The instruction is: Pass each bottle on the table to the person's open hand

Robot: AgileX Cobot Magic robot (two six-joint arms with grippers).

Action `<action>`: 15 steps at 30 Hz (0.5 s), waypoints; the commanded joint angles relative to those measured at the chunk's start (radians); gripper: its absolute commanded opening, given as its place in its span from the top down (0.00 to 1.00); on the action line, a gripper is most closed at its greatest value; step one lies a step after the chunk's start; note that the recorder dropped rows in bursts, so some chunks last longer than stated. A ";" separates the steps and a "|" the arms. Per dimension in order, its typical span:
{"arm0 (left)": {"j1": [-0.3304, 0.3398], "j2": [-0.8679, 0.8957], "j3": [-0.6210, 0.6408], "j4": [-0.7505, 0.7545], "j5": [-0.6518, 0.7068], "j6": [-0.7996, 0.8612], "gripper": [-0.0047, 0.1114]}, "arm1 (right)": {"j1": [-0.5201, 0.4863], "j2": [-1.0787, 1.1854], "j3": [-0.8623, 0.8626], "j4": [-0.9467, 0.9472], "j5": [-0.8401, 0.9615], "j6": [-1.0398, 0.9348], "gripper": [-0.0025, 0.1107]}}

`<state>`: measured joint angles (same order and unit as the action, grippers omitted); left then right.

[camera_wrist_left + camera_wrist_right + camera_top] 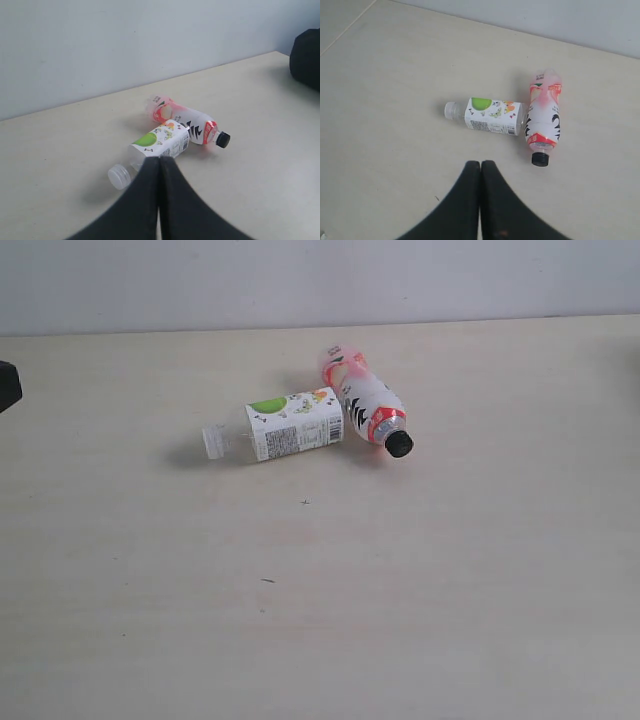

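Left end effector (160,160) and right end effector (480,164) are both pinched together on nothing, held short of the green-labelled bottle (295,427), likely waiting, since no open hand shows in any view. That bottle lies on its side on the worktop (400,600), white cap pointing away from the pinkish-red bottle (362,398), base against it or just beside; contact hard to confirm. Red one lies flat too, beyond that base, so each likely needs a pinch across its body.
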<state>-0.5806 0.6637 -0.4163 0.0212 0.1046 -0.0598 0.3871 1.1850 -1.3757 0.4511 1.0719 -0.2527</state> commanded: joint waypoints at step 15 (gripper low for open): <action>0.002 -0.005 0.003 0.004 -0.006 0.002 0.95 | -0.004 0.134 -0.007 0.007 -0.012 -0.015 0.98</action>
<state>-0.5806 0.6637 -0.4163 0.0212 0.1046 -0.0598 0.3871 1.3101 -1.3757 0.4511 1.0768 -0.2589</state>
